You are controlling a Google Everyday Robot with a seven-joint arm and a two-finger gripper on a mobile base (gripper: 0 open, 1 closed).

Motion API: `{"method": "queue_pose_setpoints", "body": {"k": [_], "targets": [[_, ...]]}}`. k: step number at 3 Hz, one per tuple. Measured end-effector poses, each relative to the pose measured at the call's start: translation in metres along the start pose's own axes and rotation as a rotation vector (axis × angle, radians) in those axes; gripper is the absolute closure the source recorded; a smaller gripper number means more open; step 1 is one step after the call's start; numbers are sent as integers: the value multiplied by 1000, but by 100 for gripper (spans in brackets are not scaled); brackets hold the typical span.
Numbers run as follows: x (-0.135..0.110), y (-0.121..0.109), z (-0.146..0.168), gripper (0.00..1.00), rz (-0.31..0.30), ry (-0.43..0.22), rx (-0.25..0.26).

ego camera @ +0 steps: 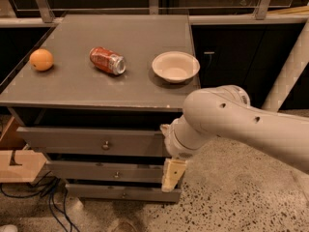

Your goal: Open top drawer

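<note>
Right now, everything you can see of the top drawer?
The top drawer is a long, flat grey panel, the widest of the three fronts, and it looks like painted metal or laminate. It has one small round metal knob at centre, with nothing on it. It sits just under the cabinet top, with a dark gap above, and looks closed or nearly so. Its right end is hidden behind the arm. The gripper hangs lower, at that end, well clear of the knob; whether it touches the drawer can't be told.

Countertop [135,83]: orange [41,60]; can [107,61]; bowl [175,66]; gripper [172,175] seemingly below.
</note>
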State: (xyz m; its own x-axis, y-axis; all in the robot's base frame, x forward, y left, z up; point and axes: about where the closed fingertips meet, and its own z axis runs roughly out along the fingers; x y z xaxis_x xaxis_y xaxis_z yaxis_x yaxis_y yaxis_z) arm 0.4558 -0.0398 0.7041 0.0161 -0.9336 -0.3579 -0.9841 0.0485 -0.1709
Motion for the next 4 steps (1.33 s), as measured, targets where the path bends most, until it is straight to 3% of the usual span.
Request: {"method": "queue_pose_setpoints", "body": {"k": [3,4], "targets": [[19,-36,51,0,-17,-12,-24],[20,-38,61,0,-37,-6,-50]]}}
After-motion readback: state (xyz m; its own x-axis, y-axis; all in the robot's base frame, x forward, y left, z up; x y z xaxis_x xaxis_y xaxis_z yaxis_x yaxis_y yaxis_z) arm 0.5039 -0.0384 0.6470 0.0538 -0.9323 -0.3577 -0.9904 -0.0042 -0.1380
